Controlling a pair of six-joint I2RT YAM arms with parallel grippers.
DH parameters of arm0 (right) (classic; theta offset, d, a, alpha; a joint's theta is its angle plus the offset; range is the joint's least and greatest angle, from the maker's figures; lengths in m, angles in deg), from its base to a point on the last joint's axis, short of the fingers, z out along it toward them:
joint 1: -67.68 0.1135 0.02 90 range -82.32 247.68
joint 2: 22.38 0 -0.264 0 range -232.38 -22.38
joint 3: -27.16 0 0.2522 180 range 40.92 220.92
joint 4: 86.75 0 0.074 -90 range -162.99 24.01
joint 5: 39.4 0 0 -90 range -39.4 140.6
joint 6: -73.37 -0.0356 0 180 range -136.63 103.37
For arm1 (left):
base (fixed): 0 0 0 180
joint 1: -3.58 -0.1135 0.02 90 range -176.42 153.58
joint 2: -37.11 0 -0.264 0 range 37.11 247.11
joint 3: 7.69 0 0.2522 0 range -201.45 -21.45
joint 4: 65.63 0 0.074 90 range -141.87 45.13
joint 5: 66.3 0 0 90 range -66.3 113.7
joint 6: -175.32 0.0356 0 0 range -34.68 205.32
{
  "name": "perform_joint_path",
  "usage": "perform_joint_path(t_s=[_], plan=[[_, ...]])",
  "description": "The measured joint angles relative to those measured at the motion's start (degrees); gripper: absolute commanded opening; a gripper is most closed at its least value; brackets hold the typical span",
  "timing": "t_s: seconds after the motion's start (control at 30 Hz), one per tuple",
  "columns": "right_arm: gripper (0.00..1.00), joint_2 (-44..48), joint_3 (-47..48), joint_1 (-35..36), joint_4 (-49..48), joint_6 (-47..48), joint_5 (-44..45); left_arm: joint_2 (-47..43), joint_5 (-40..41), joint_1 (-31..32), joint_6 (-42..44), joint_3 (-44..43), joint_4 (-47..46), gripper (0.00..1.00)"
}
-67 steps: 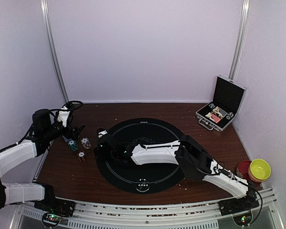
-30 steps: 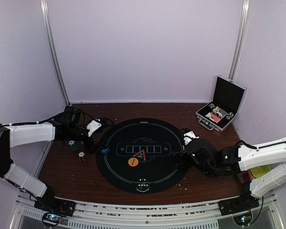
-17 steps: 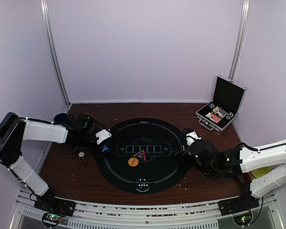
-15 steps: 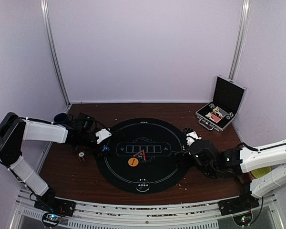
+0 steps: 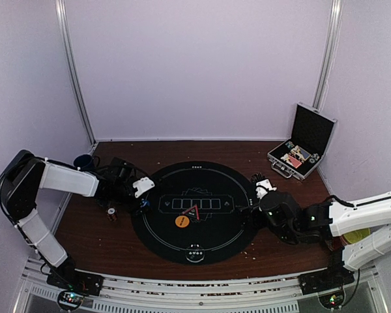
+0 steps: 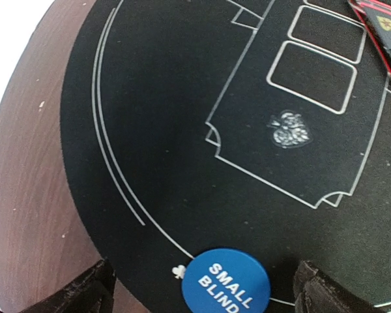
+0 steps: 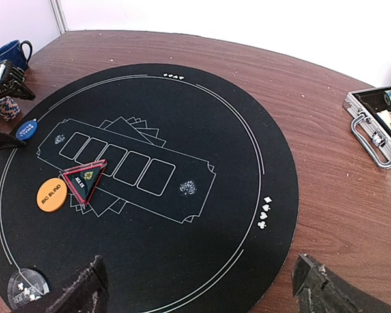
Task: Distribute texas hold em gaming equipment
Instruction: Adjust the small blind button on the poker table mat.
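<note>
The blue disc (image 6: 225, 283), marked SMALL BLIND, lies flat on the left edge of the black round mat (image 6: 182, 130). My left gripper (image 6: 205, 301) is open, with one finger on each side of the disc and not touching it. The disc also shows in the top view (image 5: 143, 205) under my left gripper (image 5: 143, 197). The orange disc (image 7: 51, 194) and the red triangle marker (image 7: 83, 178) lie on the mat left of centre. A stack of poker chips (image 7: 8, 105) stands off the mat's left edge. My right gripper (image 7: 199, 297) is open and empty above the mat's right edge. No playing cards show clearly.
The open silver-edged black case (image 5: 301, 154) stands at the back right with small items inside. The red and yellow bowls (image 5: 349, 232) sit at the right edge. A blue mug (image 7: 10, 51) stands at the back left. A small chip stack (image 5: 111, 212) sits left of the mat.
Over the last second my left gripper has moved right and nearer, from the table's left side to the mat's edge over the blue disc. My right arm has barely moved.
</note>
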Motion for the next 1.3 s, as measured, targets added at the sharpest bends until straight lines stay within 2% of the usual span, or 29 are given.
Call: perform_joint_path(t_s=[0.57,1.3], plan=[[1.00,0.02,-0.33,0.00,-0.11,0.02,0.00,1.14,7.41,0.02,-1.90,0.00,-4.00,0.98],[1.00,-1.20,-0.35,0.00,-1.03,0.11,-0.11,1.18,13.05,0.26,-2.93,0.09,-5.22,0.98]])
